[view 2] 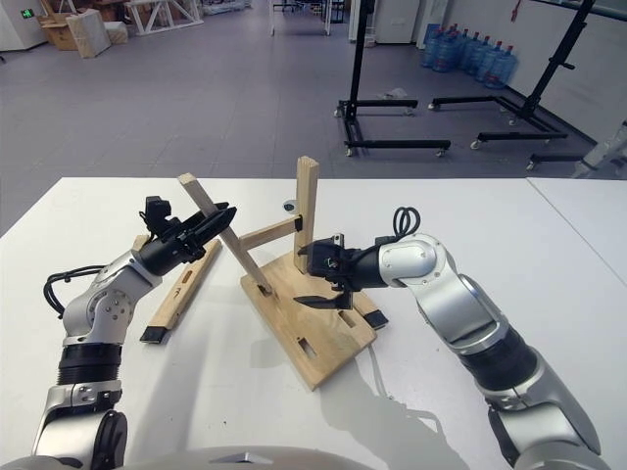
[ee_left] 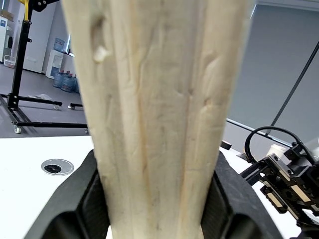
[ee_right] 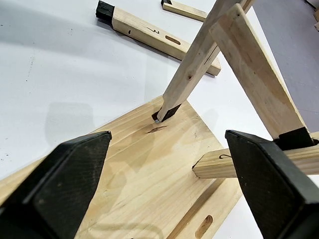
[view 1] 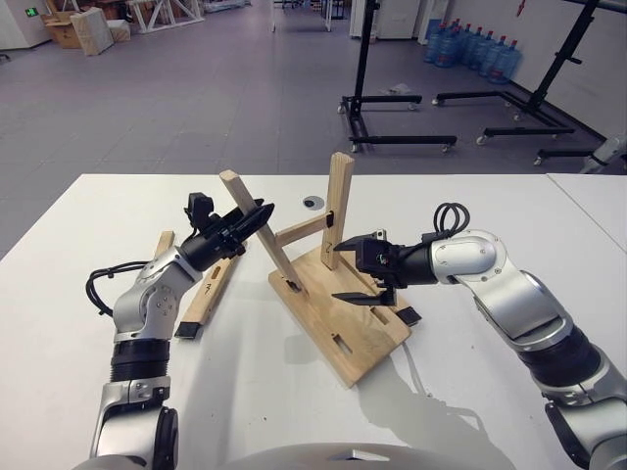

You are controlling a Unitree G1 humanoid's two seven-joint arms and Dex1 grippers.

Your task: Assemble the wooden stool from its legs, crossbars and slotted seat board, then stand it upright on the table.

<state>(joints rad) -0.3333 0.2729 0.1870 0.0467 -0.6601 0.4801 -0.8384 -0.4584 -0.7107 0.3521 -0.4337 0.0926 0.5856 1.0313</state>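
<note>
Seating the tilted leg (view 1: 279, 257) looks to be the step in hand. The left claw (view 1: 263, 213), clamped round its upper part, should swing it toward upright without prying its foot out of the slot. The right claw (view 1: 334, 272), spread wide and holding nothing just above the seat board (view 1: 343, 338), could press the board down or steady the upright leg (view 1: 339, 196). The board lies flat mid-counter (view 1: 59, 323), pale bare wood with slots showing. Both legs stand at its far end, a crossbar (view 1: 302, 231) fixed only to the upright one. Spare legs (view 1: 208, 294) with black tips lie toward the counter's left edge
</note>
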